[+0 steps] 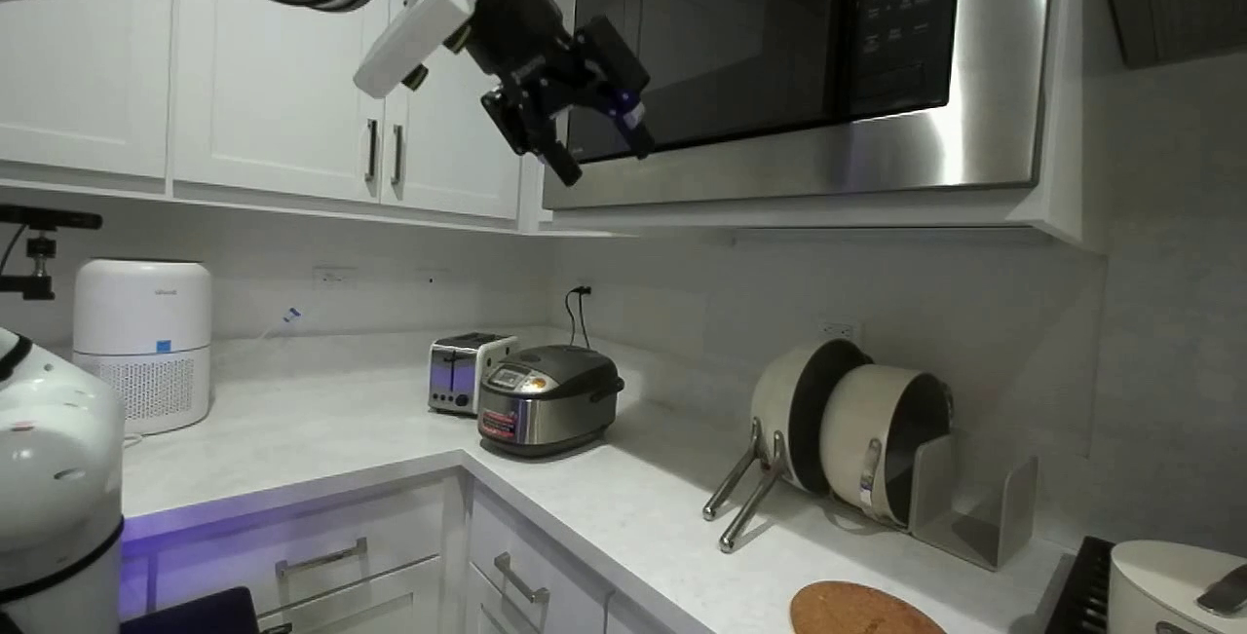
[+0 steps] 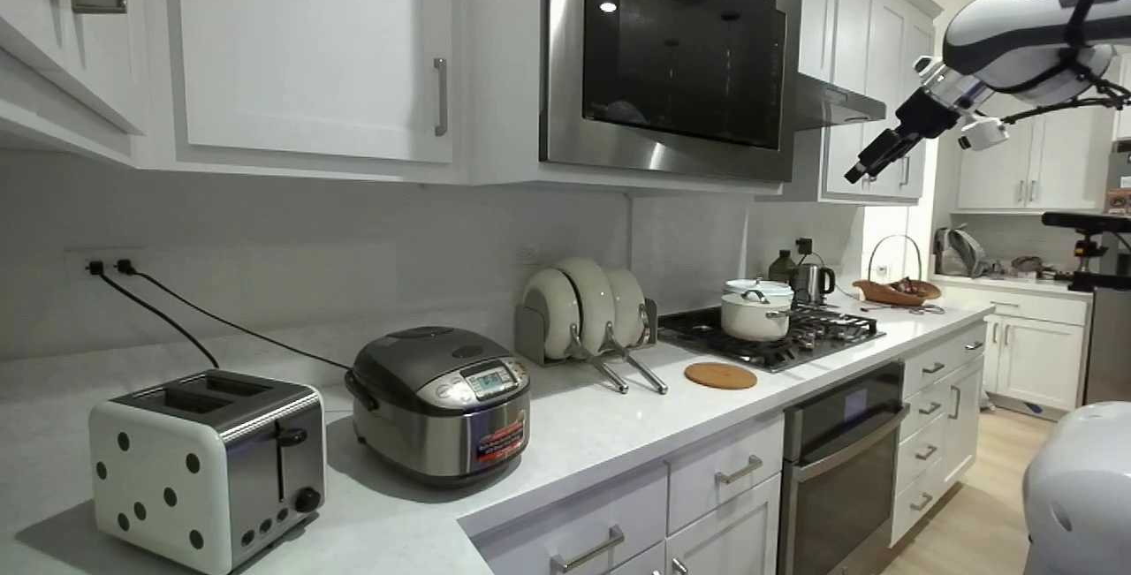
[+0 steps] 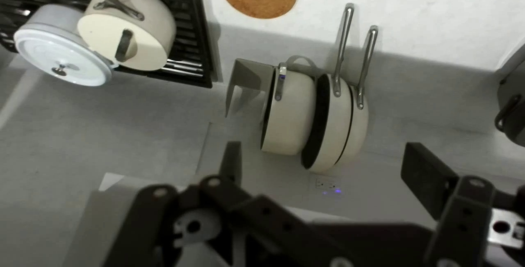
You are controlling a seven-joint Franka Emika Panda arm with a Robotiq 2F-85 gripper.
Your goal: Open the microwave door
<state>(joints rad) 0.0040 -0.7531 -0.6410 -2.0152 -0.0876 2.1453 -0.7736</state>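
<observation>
The microwave door (image 1: 731,50) is a wide dark glass panel in a brushed steel frame, mounted high on the wall. It sits flush and closed in both exterior views, where its glass (image 2: 680,45) reflects the room. My gripper (image 1: 601,153) overlaps the lower left part of the door in an exterior view. From another angle the gripper (image 2: 855,174) hangs well out in front of the microwave, apart from it, pointing down at a slant. In the wrist view the gripper (image 3: 322,147) has its fingers spread wide with nothing between them. The door's front cannot be made out there.
Below the microwave, cream pans (image 3: 291,111) stand in a rack on the counter (image 1: 623,498). White cabinets (image 1: 283,89) adjoin the microwave. A rice cooker (image 2: 442,403) and toaster (image 2: 208,469) stand in the corner. Pots (image 3: 127,29) sit on the stove beside a cork mat (image 2: 720,375).
</observation>
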